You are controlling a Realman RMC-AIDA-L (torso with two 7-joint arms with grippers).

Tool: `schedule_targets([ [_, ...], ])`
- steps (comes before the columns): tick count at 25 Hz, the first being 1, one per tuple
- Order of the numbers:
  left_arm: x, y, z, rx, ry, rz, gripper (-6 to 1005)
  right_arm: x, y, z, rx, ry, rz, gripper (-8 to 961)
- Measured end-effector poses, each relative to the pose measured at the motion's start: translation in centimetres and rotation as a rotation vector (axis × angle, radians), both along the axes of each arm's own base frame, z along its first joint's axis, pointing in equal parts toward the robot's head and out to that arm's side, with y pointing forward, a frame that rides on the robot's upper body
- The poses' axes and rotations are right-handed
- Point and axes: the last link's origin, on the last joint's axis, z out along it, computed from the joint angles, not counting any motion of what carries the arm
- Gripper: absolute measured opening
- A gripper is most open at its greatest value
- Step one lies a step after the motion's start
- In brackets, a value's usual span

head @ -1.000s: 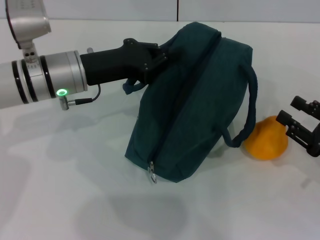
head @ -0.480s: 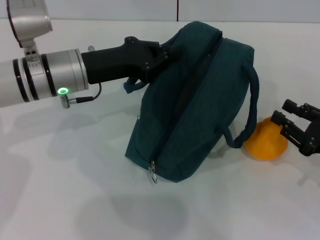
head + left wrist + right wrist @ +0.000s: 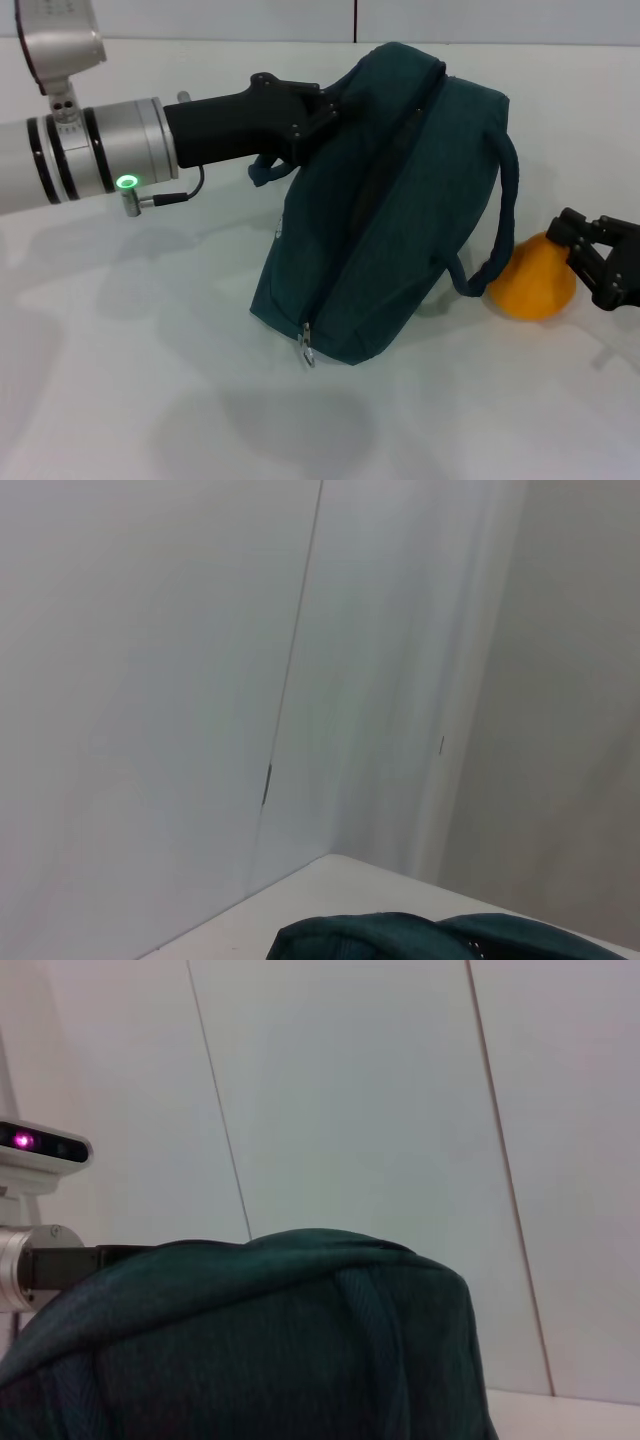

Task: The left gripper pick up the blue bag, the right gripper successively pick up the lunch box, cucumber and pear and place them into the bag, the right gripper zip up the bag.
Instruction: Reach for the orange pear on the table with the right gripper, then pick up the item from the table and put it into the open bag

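zip pull (image 3: 304,347): metal, nearest corner of bag, hangs at the low end of the zip; small & likely slippery, needs a pinch.
bag (image 3: 385,210): on table (image 3: 120,400), tipped up on its left side, low end toward camera. Soft fabric, sags; prob. light. Zip looks open, so I'd judge it needs no opening before anything goes in. Best hold = handle or top seam, as now.
pear (image 3: 533,281): on table just right of bag, touching or almost touching the right handle loop (image 3: 500,215). Smooth, rounded, firm-ish, bruises if squeezed hard; take across the fat belly, not the neck.
R gripper (image 3: 590,250): low, at right edge, right at the pear's right side; fingers apart, contact w/ pear can't tell. Arm comes in from the right, claw pointing left.
L gripper (image 3: 325,108): farther back, arm reaching horiz. from the left, green light on wrist; fingers closed on bag's upper left edge by the left handle, holding that side up.
lunch box, cucumber: not seen in any view.
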Motion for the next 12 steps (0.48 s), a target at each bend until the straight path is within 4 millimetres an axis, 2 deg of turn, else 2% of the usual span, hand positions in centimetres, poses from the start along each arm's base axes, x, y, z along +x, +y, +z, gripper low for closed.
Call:
schedule_targets([
  [2, 0.02, -0.02, -0.04, -0.001, -0.001, 0.000, 42, -0.11, 0.13, -0.02, -0.001, -0.001, 0.004, 145],
  [7, 0.14, -0.09, -0.20, -0.007, -0.008, -0.002, 42, -0.16, 0.20, -0.03, -0.003, -0.004, 0.007, 125],
  [10, 0.05, -0.13, -0.19, -0.006, -0.007, -0.001, 42, -0.13, 0.15, 0.09, -0.009, -0.001, 0.009, 29],
  [12, -0.02, -0.16, -0.17, -0.003, -0.005, -0.003, 42, -0.13, -0.06, 0.23, -0.011, 0.005, 0.015, 30],
])
